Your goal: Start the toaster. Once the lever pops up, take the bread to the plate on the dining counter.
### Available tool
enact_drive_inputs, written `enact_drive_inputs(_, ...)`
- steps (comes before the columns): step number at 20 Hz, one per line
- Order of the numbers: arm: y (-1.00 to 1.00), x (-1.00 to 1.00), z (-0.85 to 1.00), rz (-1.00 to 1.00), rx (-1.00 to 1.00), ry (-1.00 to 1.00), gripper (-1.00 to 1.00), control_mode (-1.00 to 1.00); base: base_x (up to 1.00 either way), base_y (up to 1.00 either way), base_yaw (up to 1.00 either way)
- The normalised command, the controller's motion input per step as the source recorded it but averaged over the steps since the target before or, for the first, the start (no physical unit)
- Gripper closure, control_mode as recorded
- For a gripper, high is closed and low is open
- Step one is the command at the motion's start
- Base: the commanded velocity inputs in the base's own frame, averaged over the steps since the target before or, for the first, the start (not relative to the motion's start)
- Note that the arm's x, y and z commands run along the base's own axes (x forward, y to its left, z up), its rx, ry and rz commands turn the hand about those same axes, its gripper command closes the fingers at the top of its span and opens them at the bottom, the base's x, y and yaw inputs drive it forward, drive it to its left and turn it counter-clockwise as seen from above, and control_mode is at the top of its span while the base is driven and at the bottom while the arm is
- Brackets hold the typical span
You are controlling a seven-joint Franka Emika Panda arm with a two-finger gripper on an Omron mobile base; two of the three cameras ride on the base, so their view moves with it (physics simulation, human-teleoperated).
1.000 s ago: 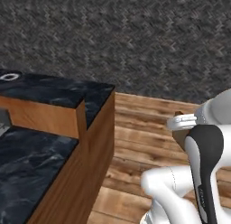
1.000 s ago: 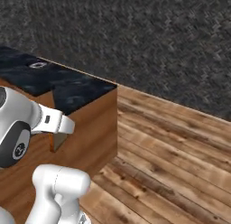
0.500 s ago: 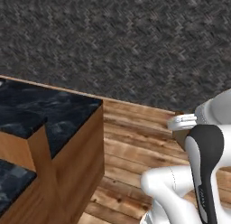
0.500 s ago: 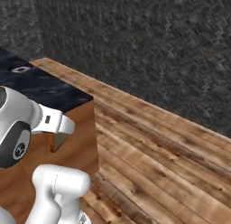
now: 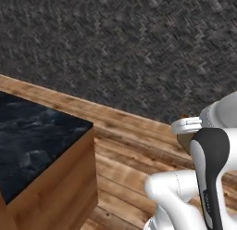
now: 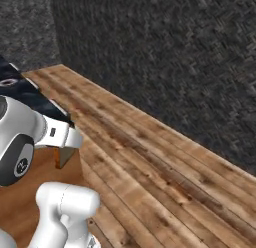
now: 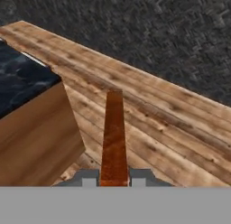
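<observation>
Bread: the bread (image 7: 113, 137) appears edge-on in the hand view as a narrow upright strip, orange-brown, darker along its upper end; flat-sided, thin, matte.
Bread position: clamped between the two finger tips at the bottom of the hand view, above the wooden floor, just beside the counter's corner and not touching it.
Gripper: the gripper (image 7: 113, 177) is drawn narrow, its grey tips pressed on either face of the slice.
Counter: the dining counter (image 5: 32, 141) has a black marble top with pale veining, glossy, square-cornered; its base is plain warm wood panels with visible grain.
Floor: the floor (image 6: 165, 172) is laid in long wooden planks, mid-brown with darker seams.
Wall: the wall (image 5: 120, 48) is dark grey with a rough, woven-looking speckled texture.
Small item: a small ring-shaped object (image 6: 8, 82) lies on the counter top in the right base view; too small to identify.
</observation>
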Motion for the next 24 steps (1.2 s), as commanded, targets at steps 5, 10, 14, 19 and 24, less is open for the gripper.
enact_drive_inputs(5,0.00,0.00,0.00,0.00,0.00,0.00,1.00,1.00,0.99,-1.00,0.28)
enact_drive_inputs(10,0.00,0.00,0.00,0.00,0.00,0.00,1.00,1.00,0.92,-1.00,0.29)
enact_drive_inputs(14,0.00,0.00,0.00,0.00,0.00,0.00,1.00,1.00,0.95,-1.00,0.33)
enact_drive_inputs(19,0.00,0.00,0.00,0.00,0.00,0.00,1.00,1.00,0.98,-1.00,0.34)
enact_drive_inputs(24,0.00,0.00,0.00,0.00,0.00,0.00,1.00,1.00,0.96,-0.98,0.38)
